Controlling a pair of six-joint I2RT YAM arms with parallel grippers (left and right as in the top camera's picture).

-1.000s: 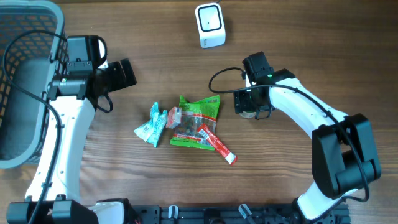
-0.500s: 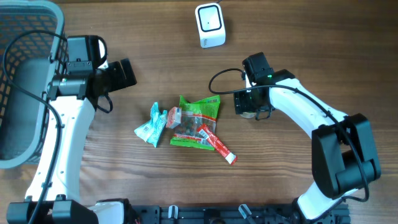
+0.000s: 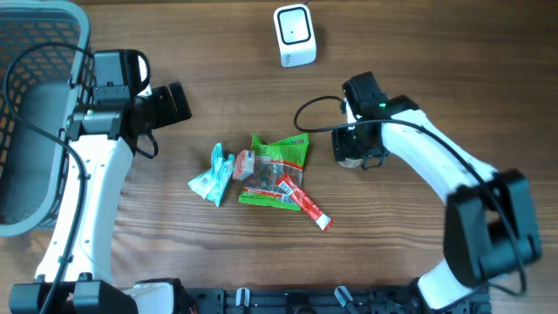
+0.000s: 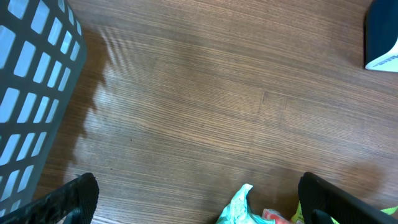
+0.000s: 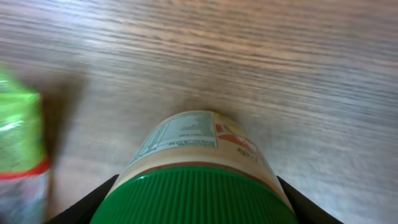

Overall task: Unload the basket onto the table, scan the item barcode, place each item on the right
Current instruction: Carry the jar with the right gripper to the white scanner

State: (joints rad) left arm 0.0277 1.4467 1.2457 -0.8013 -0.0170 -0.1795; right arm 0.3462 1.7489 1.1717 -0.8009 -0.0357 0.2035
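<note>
table (image 3: 436, 78) is showing matt wood, fine grain. jar lid (image 5: 193, 199) is reading as ribbed green plastic, label (image 5: 180, 134) as printed paper. basket (image 3: 35, 26) is looking like grey moulded plastic lattice. scanner (image 3: 294, 35) is showing smooth white plastic. packets (image 3: 277, 166) are glinting: glossy film.

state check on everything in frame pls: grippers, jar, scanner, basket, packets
jar: upright, lid on
right gripper: around the jar's lid, grip unclear
left gripper: open, empty
scanner: upright, nothing in front of it
basket: nothing seen inside
green packet: flat, red stick lying across it
teal packet: crumpled, beside the green one
</note>
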